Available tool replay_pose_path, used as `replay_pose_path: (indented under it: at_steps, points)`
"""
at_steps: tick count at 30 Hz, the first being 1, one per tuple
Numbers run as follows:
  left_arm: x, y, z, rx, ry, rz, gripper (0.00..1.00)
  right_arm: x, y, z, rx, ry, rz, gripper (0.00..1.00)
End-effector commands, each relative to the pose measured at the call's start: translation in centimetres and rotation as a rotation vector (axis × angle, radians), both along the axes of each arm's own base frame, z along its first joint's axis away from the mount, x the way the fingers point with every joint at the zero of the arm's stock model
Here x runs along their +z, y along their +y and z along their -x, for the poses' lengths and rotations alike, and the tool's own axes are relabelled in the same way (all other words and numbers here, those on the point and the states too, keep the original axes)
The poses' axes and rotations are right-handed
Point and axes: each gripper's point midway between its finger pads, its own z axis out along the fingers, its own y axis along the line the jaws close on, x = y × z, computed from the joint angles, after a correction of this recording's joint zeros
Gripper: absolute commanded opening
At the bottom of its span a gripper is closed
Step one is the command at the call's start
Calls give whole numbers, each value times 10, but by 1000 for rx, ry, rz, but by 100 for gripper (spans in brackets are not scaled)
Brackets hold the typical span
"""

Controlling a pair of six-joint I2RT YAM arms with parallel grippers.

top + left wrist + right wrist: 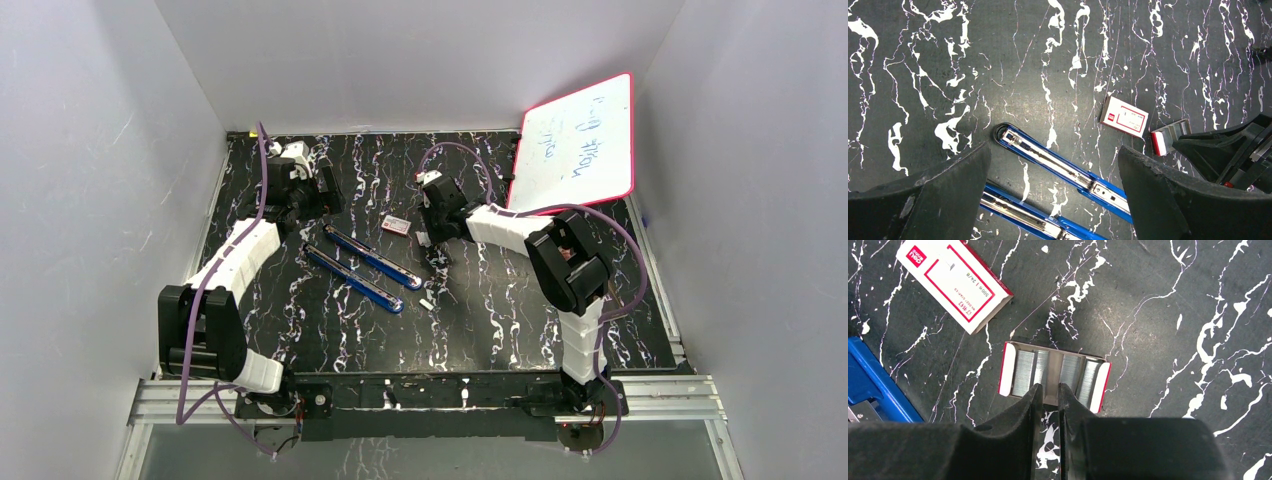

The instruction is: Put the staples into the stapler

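Table [520, 320]: black slab, white marble veining, white walls around.
Whiteboard [575, 140]: pink-edged, leaning far right.
Staplers [372, 258]: two, blue, each opened into one long bar running far-left to near-right.
Left gripper [1053, 150]: spread wide above the staplers.
Right gripper [1048, 387]: fingers nearly together over the tray; grip unclear.
Box sleeve [955, 282]: red-and-white card.
Tray [1007, 370]: red-ended.
Staples [1023, 373]: ribbed grey strips in the tray, side by side, lengthwise toward the right gripper.
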Motion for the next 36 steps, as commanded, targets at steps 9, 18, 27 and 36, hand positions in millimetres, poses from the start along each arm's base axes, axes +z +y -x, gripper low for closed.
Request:
replay_pose_path:
  at_steps: [9,18,27,36]
  points:
    - [16,-1,-4,-12,-30,7,96,25,7,-21,-21,-82,-22,25]
    - [17,0,-4,-10,-32,2,96,21,8,-24,-22,-79,-14,22]
    - [16,1,-4,-8,-30,0,97,14,9,-27,-23,-77,4,20]
    - [17,2,-4,-5,-33,-6,97,8,7,-27,-25,-68,17,19]
